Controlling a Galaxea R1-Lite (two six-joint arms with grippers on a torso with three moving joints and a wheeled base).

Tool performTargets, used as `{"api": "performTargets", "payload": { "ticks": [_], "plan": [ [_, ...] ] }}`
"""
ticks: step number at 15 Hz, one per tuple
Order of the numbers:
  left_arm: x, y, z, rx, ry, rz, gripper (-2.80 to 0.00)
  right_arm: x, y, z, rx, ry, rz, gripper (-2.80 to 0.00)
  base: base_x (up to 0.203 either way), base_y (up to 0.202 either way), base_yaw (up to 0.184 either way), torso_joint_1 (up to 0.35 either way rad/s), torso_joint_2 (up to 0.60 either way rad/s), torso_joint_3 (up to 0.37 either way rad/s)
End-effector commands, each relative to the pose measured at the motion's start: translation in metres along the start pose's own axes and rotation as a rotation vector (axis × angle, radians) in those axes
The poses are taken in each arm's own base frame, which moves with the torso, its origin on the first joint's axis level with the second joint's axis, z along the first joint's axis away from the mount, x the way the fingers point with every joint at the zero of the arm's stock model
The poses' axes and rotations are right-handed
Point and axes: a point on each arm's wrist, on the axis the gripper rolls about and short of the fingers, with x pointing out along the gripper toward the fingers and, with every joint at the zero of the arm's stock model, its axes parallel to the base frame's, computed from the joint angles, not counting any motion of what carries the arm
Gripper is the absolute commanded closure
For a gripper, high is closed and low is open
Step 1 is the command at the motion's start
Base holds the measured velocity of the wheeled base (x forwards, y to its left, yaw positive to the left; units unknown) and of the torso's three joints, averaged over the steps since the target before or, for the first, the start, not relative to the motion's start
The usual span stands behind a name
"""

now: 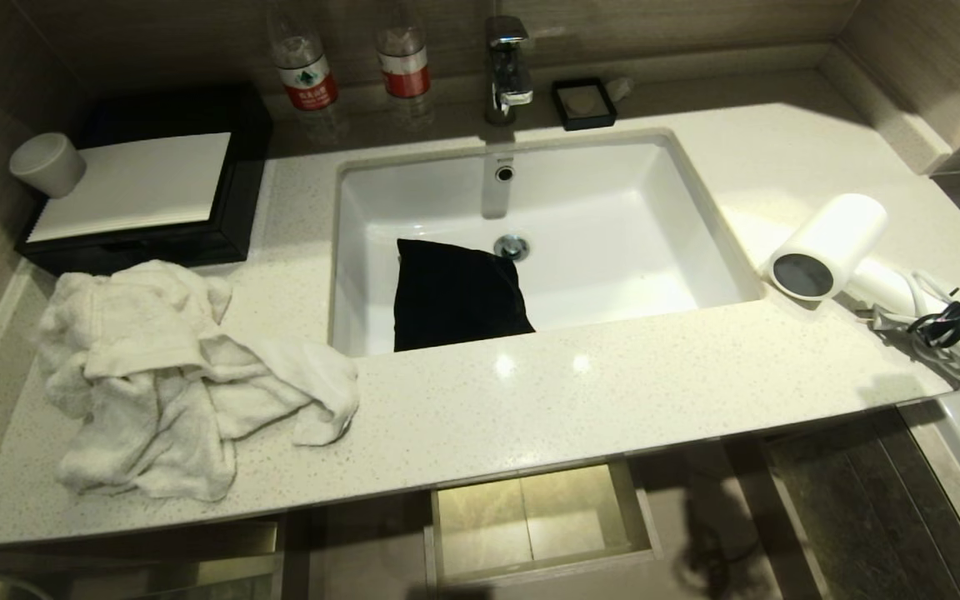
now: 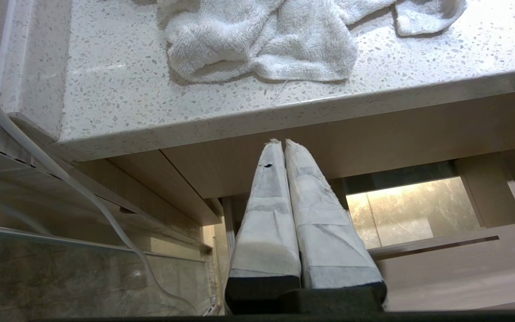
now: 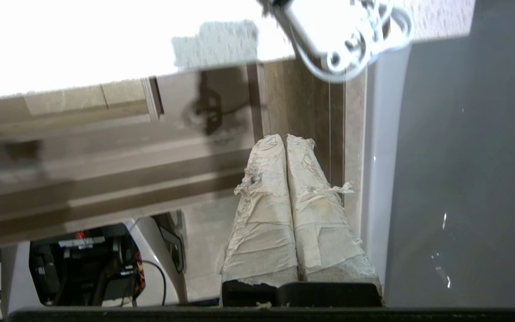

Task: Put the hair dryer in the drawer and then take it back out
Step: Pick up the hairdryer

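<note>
Reaching for the hair dryer starts from the right gripper, tape-wrapped fingers pressed together, empty, hanging below the countertop edge and beside the white tub wall, under the dryer's coiled cord. Left gripper likewise closed and empty, parked below the countertop edge near the towel. Judged step: approach and first grasp, nothing yet stowed. Raise clear of the countertop edge before moving in; spread the fingers fully before descent; straddle the white handle rather than the barrel, since the barrel looks too broad and too smooth for a secure pinch. Keep the fingertips out of the cord loops and away from the dark plug to avoid dragging or snagging on lift. Dryer location: right of the sink, lying on its side on the countertop, dark grey round end facing the front edge, handle and cord trailing toward the right-hand end of the countertop. Barrel: short glossy cylinder, hard plastic, likely to roll if nudged. Cord: grey, flexible, bundled. Countertop: pale speckled stone, polished, low friction. Drawer: pulled open below the countertop, forward of the sink, shallow, light wood-grain walls, flat pale floor. Towel: white, rumpled terry, left of the sink.
</note>
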Motion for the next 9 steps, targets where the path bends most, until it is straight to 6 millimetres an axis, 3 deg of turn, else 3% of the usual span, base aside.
{"api": "performTargets", "payload": {
  "ticks": [1, 6, 7, 8, 9],
  "plan": [
    [0.000, 0.000, 0.000, 0.000, 0.001, 0.000, 0.00, 0.033, 0.004, 0.019, -0.010, 0.034, 0.000, 0.00, 0.000, 0.000, 0.000, 0.000, 0.00, 0.000],
    [0.000, 0.000, 0.000, 0.000, 0.001, 0.000, 0.00, 0.059, -0.001, 0.033, -0.039, 0.013, 0.000, 0.00, 0.000, 0.000, 0.000, 0.000, 0.00, 0.000],
    [0.000, 0.000, 0.000, 0.000, 0.001, 0.000, 0.00, 0.061, -0.004, 0.033, -0.032, 0.006, 0.030, -0.46, 0.000, 0.000, 0.000, 0.000, 0.00, 0.000],
    [0.000, 0.000, 0.000, 0.000, -0.001, 0.000, 0.00, 0.063, -0.007, 0.035, -0.029, -0.004, 0.048, -2.80, 0.000, 0.000, 0.000, 0.000, 0.00, 0.000],
    [0.000, 0.000, 0.000, 0.000, 0.001, 0.000, 0.00, 0.066, -0.010, 0.035, -0.040, -0.016, 0.091, -2.80, 0.000, 0.000, 0.000, 0.000, 0.00, 0.000]
  ]
}}
